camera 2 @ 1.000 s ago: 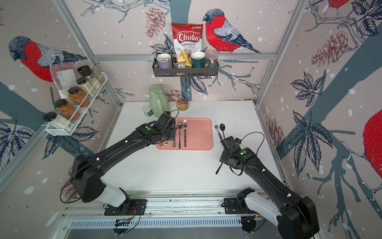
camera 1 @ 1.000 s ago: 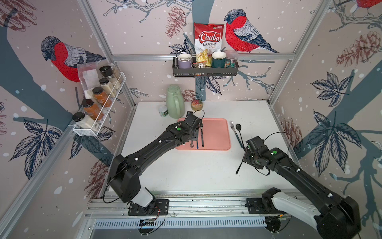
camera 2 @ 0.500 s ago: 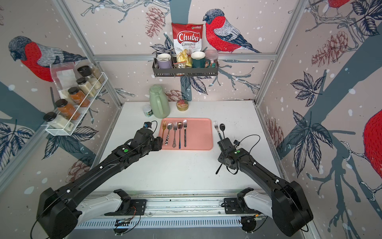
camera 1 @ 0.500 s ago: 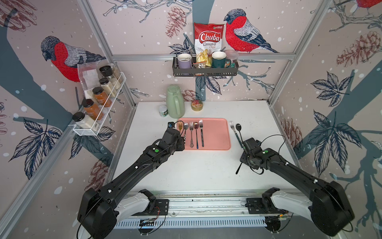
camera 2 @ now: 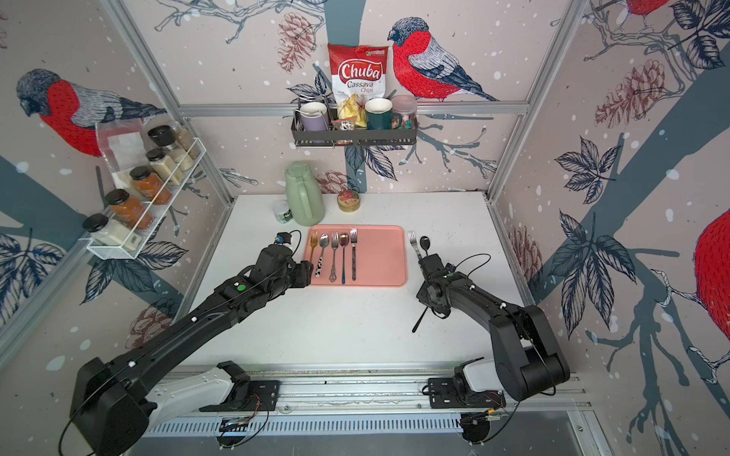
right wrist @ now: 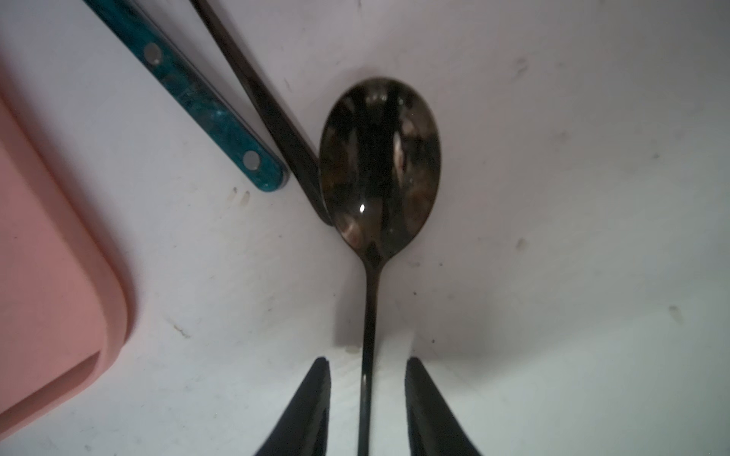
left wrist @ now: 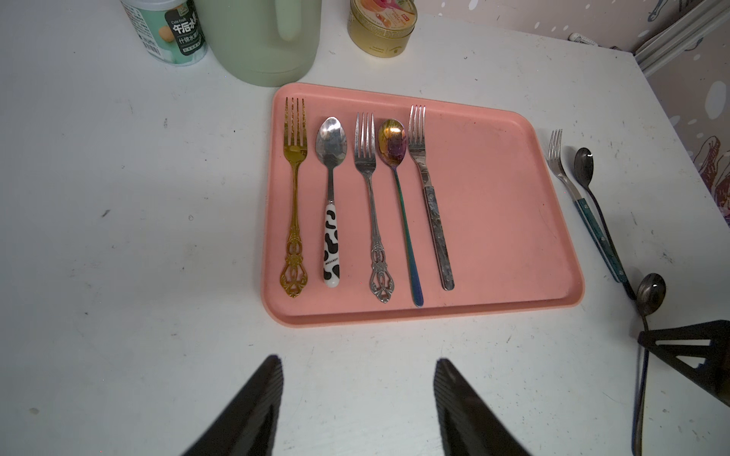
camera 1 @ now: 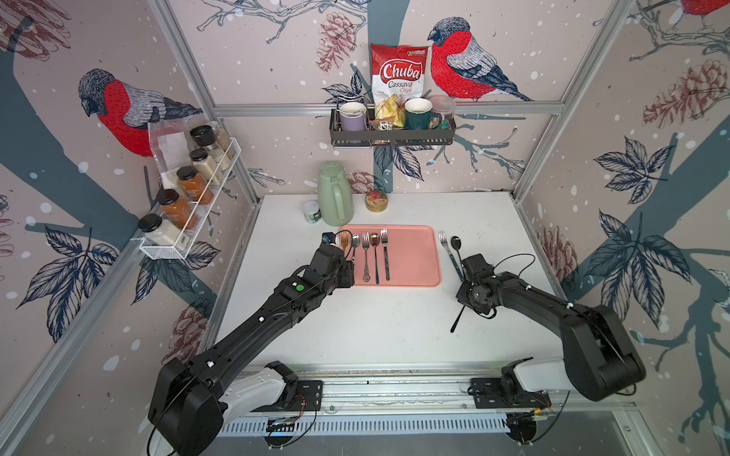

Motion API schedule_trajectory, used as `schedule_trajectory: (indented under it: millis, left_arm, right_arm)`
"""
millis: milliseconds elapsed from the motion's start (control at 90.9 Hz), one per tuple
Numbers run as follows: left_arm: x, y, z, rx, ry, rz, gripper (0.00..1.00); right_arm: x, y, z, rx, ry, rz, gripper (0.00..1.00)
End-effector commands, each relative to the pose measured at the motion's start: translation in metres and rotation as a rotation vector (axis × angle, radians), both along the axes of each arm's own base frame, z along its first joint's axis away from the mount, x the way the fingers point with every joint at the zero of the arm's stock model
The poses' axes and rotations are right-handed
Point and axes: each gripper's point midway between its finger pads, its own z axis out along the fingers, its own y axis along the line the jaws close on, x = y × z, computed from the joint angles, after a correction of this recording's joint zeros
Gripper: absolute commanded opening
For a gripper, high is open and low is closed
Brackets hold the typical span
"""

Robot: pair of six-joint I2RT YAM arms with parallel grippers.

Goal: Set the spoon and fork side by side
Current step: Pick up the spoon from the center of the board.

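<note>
- White worktop (camera 1: 395,335), pink tray (camera 1: 414,256) holding a neat row of cutlery (left wrist: 365,158).
- Right jaws apart, straddling black spoon (right wrist: 379,158) handle beside tray, not pinching.
- Left jaws released, empty, near tray.

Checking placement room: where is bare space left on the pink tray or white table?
Bare: right half of the pink plastic tray, beyond the mottled-handled silver fork; also the white table in front of the tray. Crowded: the tray's left half, and right of it, where the teal-handled fork, black spoon, second black spoon and right gripper sit.
</note>
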Motion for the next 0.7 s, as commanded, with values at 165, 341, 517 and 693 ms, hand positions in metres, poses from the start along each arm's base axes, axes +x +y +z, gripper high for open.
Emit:
schedule_trajectory:
  millis: [165, 341, 517, 693]
  left_arm:
    - [0.008, -0.004, 0.005, -0.015, -0.023, 0.0, 0.62]
    - [0.011, -0.006, 0.002, -0.002, -0.015, -0.003, 0.63]
    - [0.012, -0.007, -0.001, 0.003, -0.007, -0.006, 0.63]
    - [0.012, -0.007, 0.0, 0.007, -0.005, -0.011, 0.63]
  right_arm:
    - [-0.006, 0.004, -0.012, 0.008, 0.063, 0.025, 0.19]
    - [0.003, 0.002, 0.021, -0.085, 0.023, 0.08, 0.03]
    - [0.014, 0.009, 0.076, -0.137, -0.052, 0.154, 0.02]
    - [0.035, 0.034, 0.111, -0.135, -0.082, 0.274, 0.01]
